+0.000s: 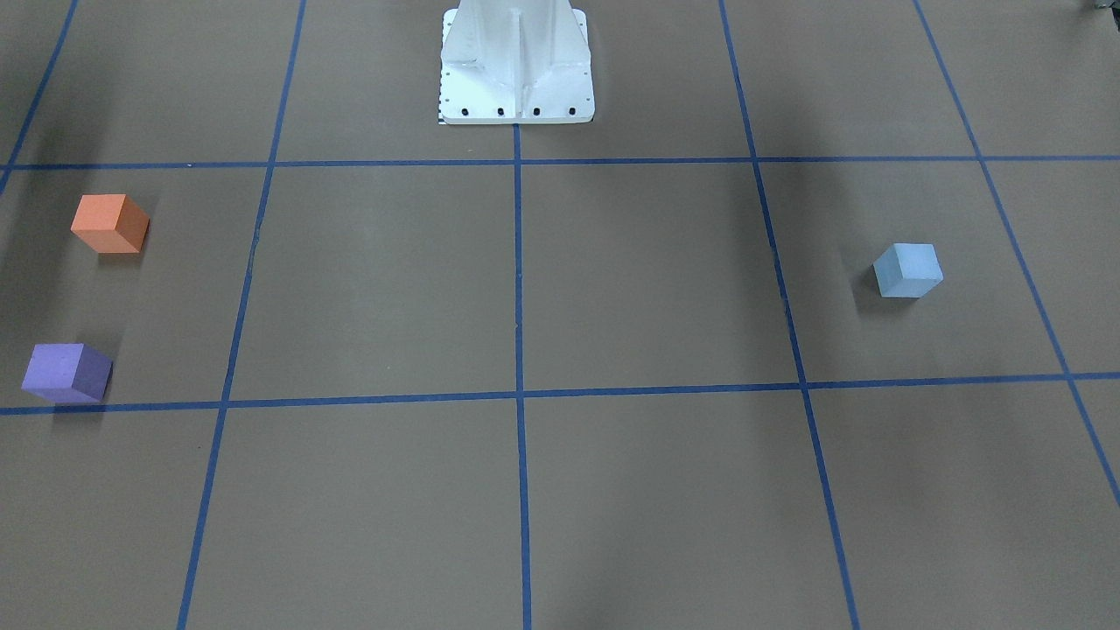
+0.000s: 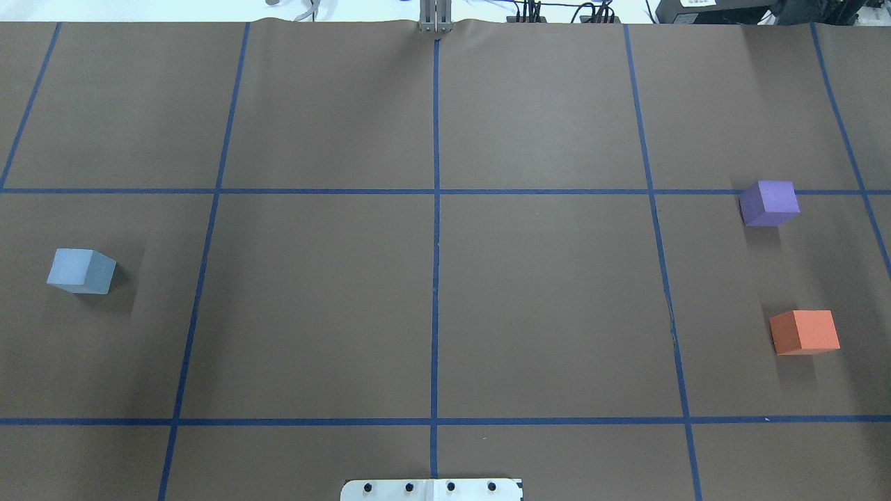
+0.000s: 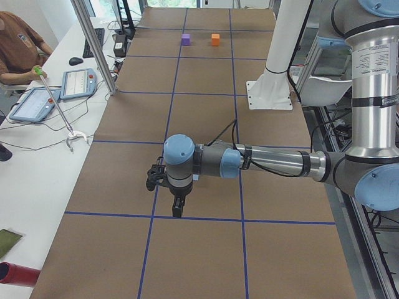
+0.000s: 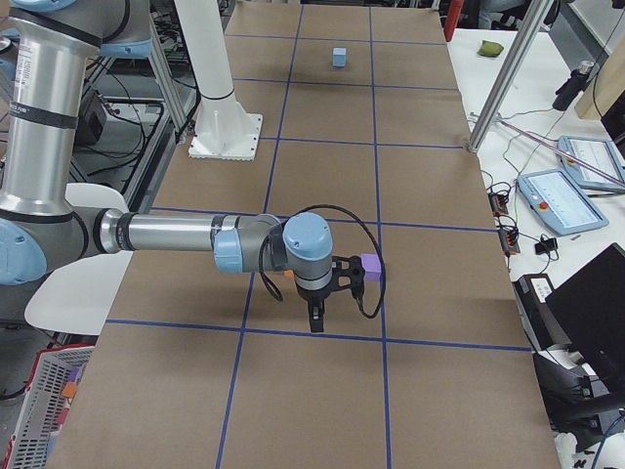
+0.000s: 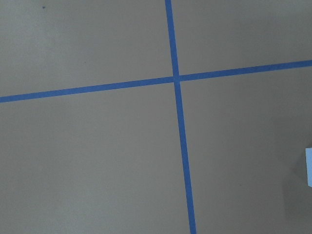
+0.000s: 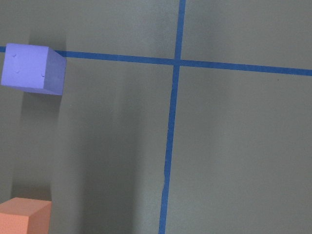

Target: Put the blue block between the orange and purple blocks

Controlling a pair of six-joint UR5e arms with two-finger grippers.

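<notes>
Table [image 2: 313, 313]: brown paper with a blue tape grid. Both arms reach out well above it: left arm [image 3: 268, 163] in the left side view, right arm [image 4: 176, 234] in the right side view. White base plate [image 1: 516, 87] is bolted at the robot's edge, on the centre line. Left gripper [image 3: 178, 208] and right gripper [image 4: 314, 320] point down, and we see them only from the sides, so we can't tell the jaw state on either.

Blue block [image 2: 81, 271]: pale blue matte cube with crisp edges, set square to the grid. It sits alone on the robot's left side, well apart from the other two. Orange block [image 2: 805, 332] and purple block [image 2: 768, 203] are on the robot's right side, orange nearer the base, purple at a tape line.
</notes>
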